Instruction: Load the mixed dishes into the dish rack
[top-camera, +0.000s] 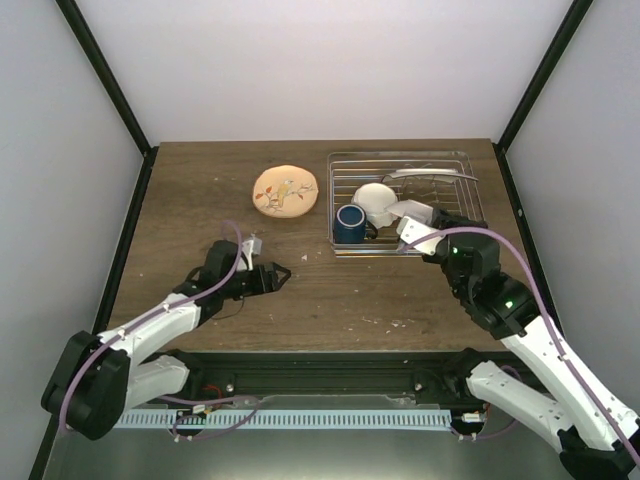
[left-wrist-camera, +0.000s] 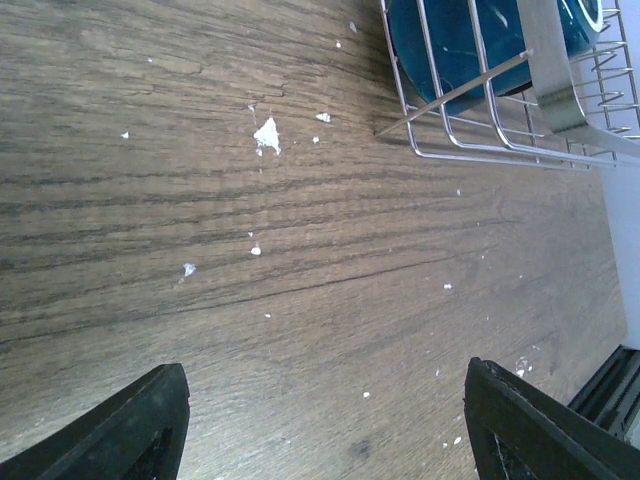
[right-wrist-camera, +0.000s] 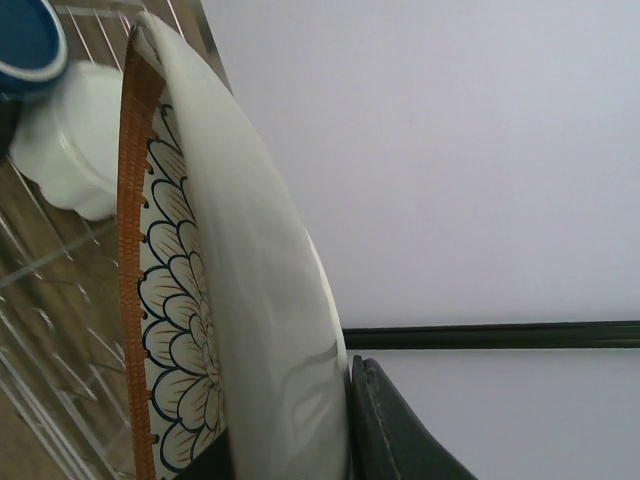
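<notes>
Right fingers (right-wrist-camera: 395, 430) were clamped on the patterned plate (right-wrist-camera: 250, 250), held on edge over the near right part of the dish rack (top-camera: 400, 154), just beside the white bowl (top-camera: 374, 198) and blue mug (top-camera: 349, 222) inside it. Next move looked like edge-down between the bars. Left fingers (left-wrist-camera: 120, 430) stood wide open and empty over the tabletop (top-camera: 350, 290). The peach plate (top-camera: 285, 190) lay beyond them, nearer the left arm.
</notes>
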